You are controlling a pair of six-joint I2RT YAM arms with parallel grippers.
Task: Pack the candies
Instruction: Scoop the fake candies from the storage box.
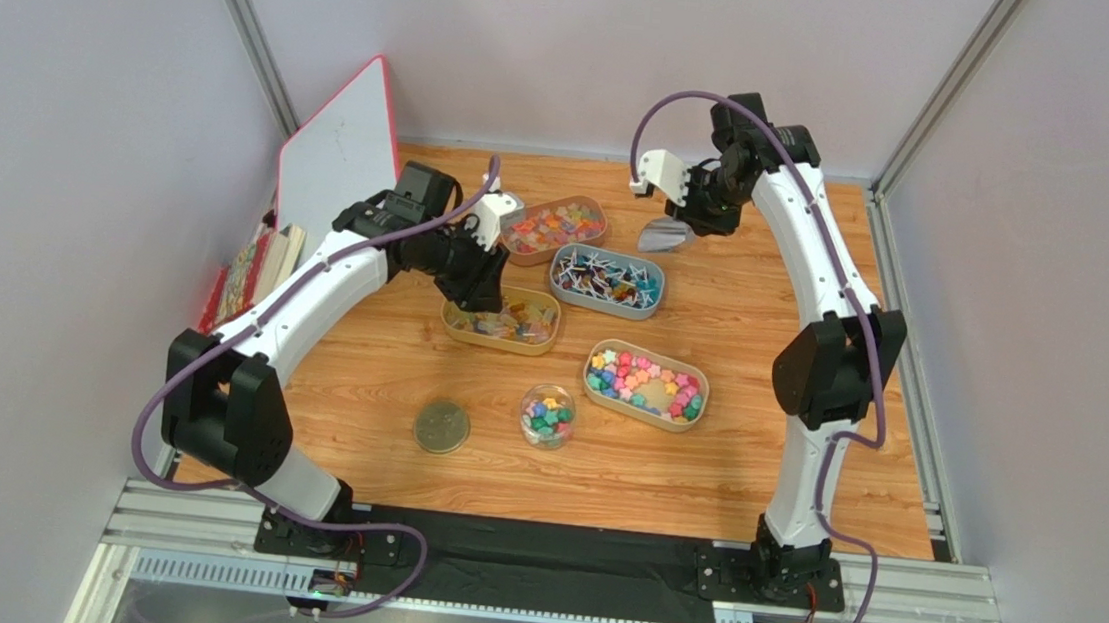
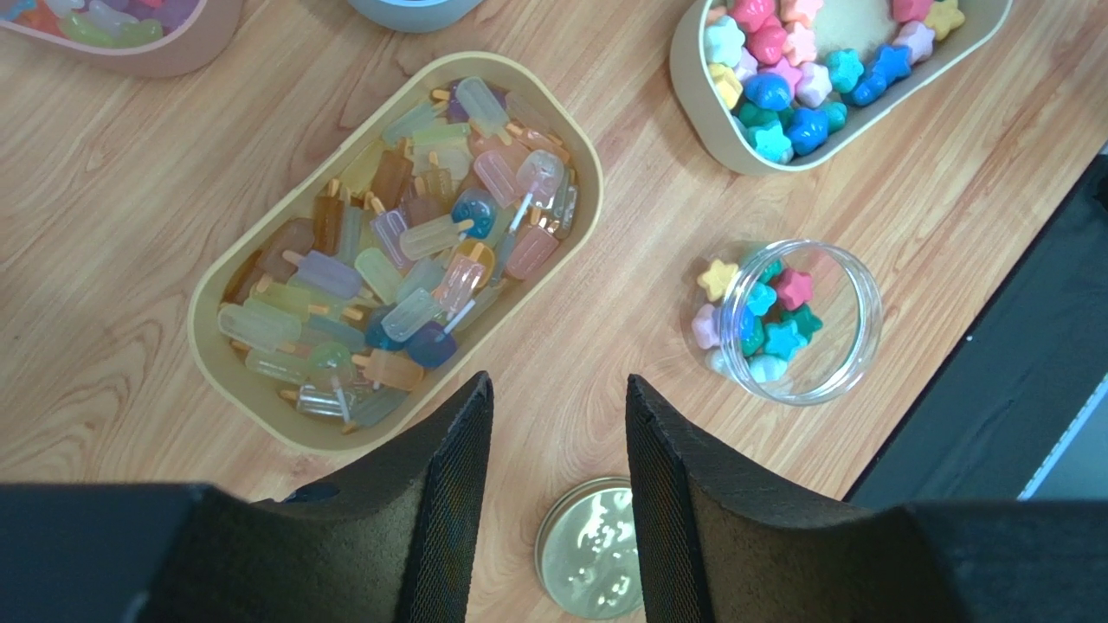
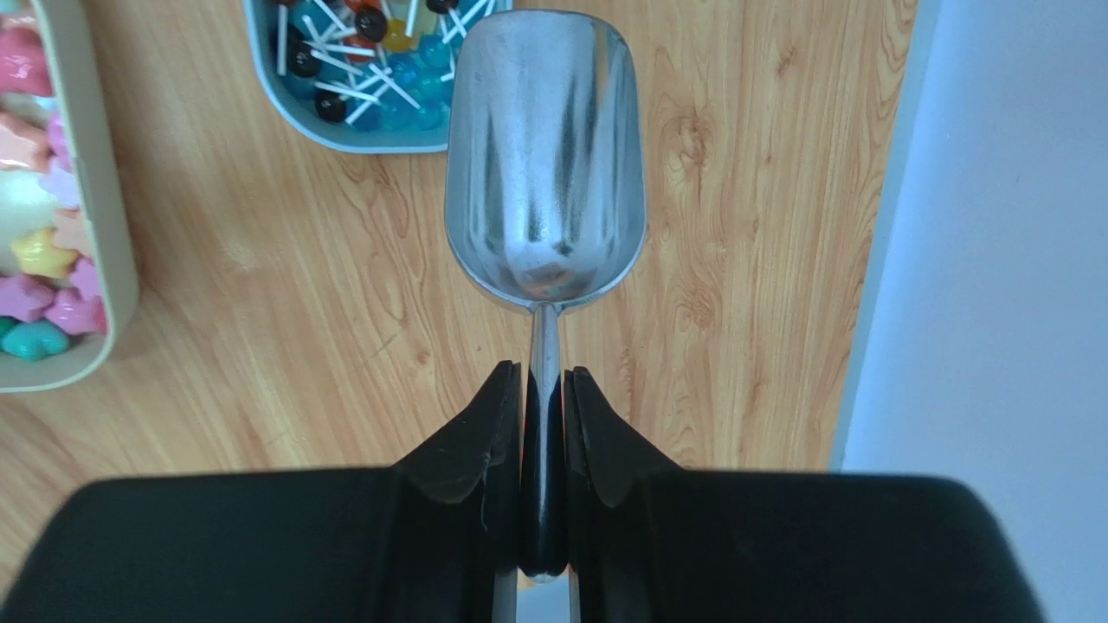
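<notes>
The candies lie in four oval trays: pastel popsicle-shaped ones (image 2: pixel 403 247) in a tan tray (image 1: pixel 503 321), bright star ones (image 1: pixel 646 385), stick ones in a grey-blue tray (image 1: pixel 607 282), and red-orange ones (image 1: pixel 555 227). A small clear jar (image 2: pixel 793 321) holds some star candies, and its lid (image 2: pixel 592 552) lies flat on the table. My left gripper (image 2: pixel 559 396) hangs open and empty above the popsicle tray. At the back, my right gripper (image 3: pixel 544 377) is shut on the handle of an empty metal scoop (image 3: pixel 546 156), above the table.
A white board with a red edge (image 1: pixel 336 157) leans at the back left, with books (image 1: pixel 260 268) beside it. Grey walls enclose the table on three sides. The black strip (image 1: pixel 555 545) runs along the near edge.
</notes>
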